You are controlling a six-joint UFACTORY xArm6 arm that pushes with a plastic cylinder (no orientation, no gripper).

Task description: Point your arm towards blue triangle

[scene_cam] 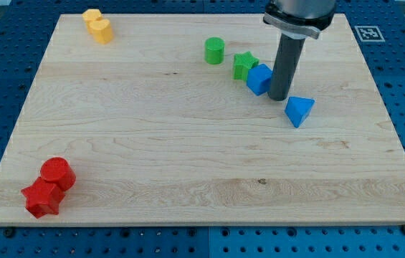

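Item: blue triangle [299, 110], small wedge-shaped block, saturated blue, one corner toward the view's bottom, lying flat on the wooden board [152, 158]. Position: just beside my tip [280, 97], toward the view's right and slightly toward the bottom; I cannot tell whether they touch.

Handling, by my judgement: light, rigid, probably plastic; it should slide readily on the smooth wood and pivot if nudged off-centre. No grasp is possible; contact would be against a flat side face.

End piece: plain rod, no fingers, so nothing to clench or release; it holds nothing.

Neighbours: blue cube [259, 78] just beside my tip on the view's left; green star [244, 65] and green cylinder [215, 50] beyond it.
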